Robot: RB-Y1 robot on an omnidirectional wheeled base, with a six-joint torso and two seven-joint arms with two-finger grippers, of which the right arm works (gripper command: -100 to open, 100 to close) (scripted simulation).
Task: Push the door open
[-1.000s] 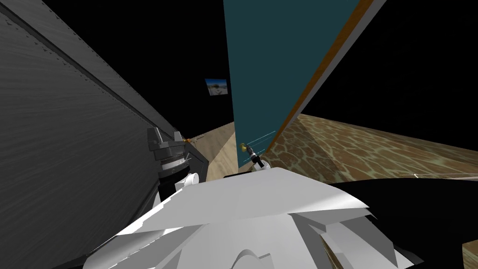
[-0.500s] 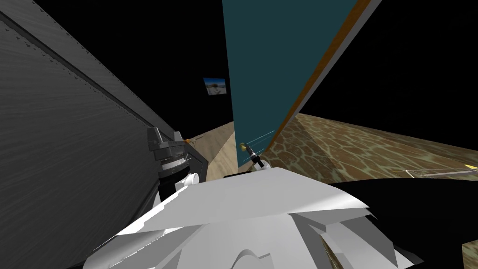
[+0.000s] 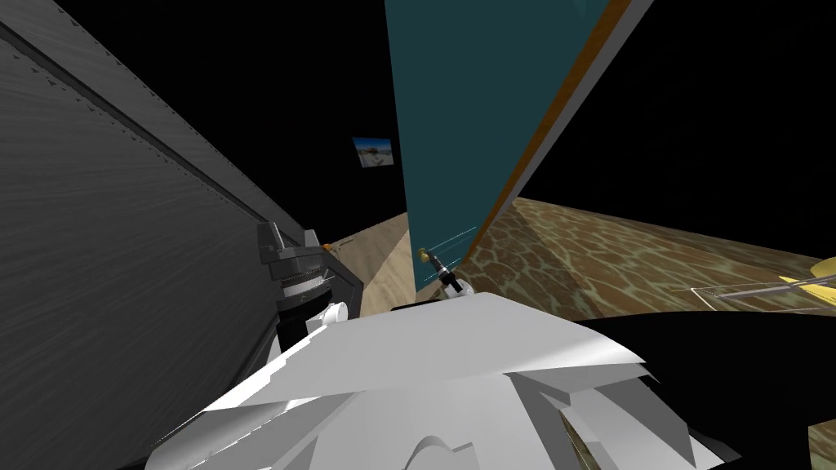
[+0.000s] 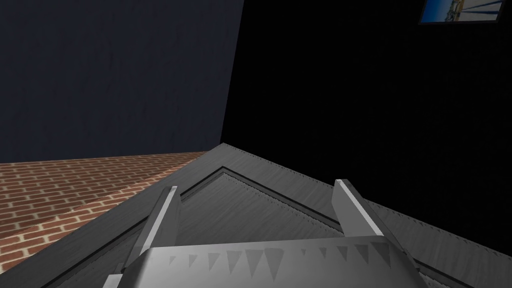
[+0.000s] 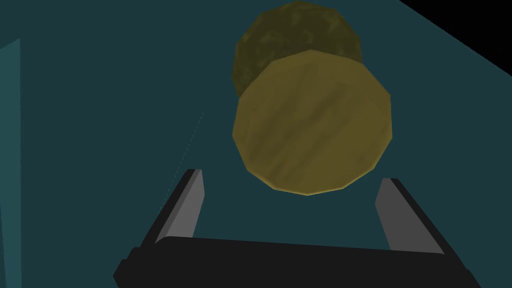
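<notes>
straight ahead of the robot stands the teal door [image 3: 457, 122], with a round brass-coloured knob [image 5: 312, 122] close to its near edge. the right arm reaches forward and low, and the right gripper [image 5: 294, 176] points at the door face, fingers spread wide and holding nothing. the knob sits just past the fingertips, between them but nearer one finger. off to the left, the left gripper [image 4: 256, 186] hangs beside a dark grey panelled surface [image 3: 122, 245], fingers apart and empty too.
</notes>
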